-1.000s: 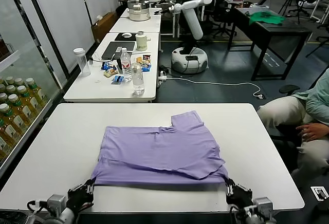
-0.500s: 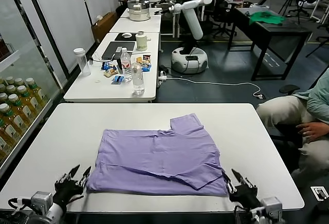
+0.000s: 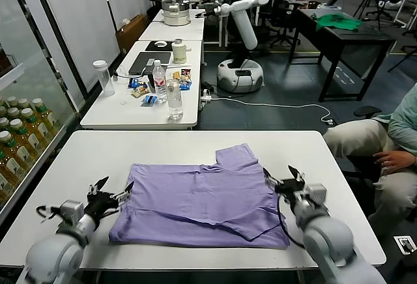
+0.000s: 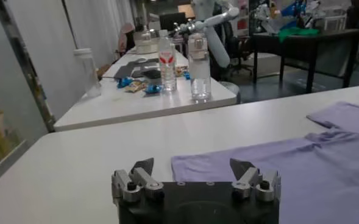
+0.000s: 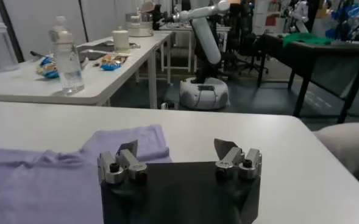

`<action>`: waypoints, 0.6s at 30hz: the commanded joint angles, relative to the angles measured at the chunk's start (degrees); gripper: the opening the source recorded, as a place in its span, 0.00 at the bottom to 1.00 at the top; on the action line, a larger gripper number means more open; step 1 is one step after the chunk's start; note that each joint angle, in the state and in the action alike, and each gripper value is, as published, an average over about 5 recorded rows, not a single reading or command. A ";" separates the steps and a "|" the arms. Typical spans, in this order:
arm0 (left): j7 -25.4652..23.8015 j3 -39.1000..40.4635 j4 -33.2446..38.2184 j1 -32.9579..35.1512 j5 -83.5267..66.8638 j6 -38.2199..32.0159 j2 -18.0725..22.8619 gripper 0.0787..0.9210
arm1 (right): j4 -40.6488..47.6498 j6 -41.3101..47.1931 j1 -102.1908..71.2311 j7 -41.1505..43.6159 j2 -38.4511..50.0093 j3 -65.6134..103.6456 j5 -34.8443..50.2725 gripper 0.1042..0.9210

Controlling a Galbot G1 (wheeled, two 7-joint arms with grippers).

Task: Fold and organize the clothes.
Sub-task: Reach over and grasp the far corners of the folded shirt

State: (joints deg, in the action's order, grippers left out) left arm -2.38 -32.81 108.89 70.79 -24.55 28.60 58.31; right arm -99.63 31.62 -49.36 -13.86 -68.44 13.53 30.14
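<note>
The lavender T-shirt (image 3: 202, 199) lies folded flat on the white table (image 3: 78, 160), with one sleeve (image 3: 238, 156) sticking out at the far right. My left gripper (image 3: 112, 196) is open and empty at the shirt's left edge, and in the left wrist view (image 4: 192, 165) the shirt's corner (image 4: 277, 164) lies just beyond its fingers. My right gripper (image 3: 283, 178) is open and empty at the shirt's right edge. In the right wrist view (image 5: 177, 146) the shirt (image 5: 45, 182) and its sleeve lie ahead of one finger. No graphic shows.
A seated person (image 3: 384, 154) is close to the table's right side. A glass cabinet with bottles (image 3: 19, 141) stands at the left. A second table with water bottles (image 3: 172, 98) is behind. A green garment (image 3: 337, 22) and another robot (image 3: 241, 10) are far back.
Both grippers have come off the shirt's near corners, opened, and moved farther in along its left and right sides. The shirt's near hem has settled flat.
</note>
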 commanded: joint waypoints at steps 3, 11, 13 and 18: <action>-4.76 8.88 -24.18 -20.69 0.04 -0.20 -0.31 0.88 | 26.14 -1.13 20.20 -0.12 -12.25 -6.49 -4.16 0.88; -6.87 10.05 -29.07 -23.32 -0.46 1.11 0.66 0.88 | 37.63 -3.86 22.44 -0.21 -16.91 -5.23 -7.59 0.88; -7.40 10.05 -29.68 -23.67 -0.55 1.11 0.62 0.88 | 38.34 -4.19 22.23 -0.10 -17.01 -4.90 -7.82 0.88; -7.77 10.07 -32.18 -25.34 -1.03 0.93 1.29 0.88 | 37.70 -4.30 20.61 -0.09 -17.14 -4.41 -7.76 0.88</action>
State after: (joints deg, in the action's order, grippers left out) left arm -8.43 -24.53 85.23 51.28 -25.04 29.20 59.09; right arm -70.01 28.21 -32.05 -14.01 -82.15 9.95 24.10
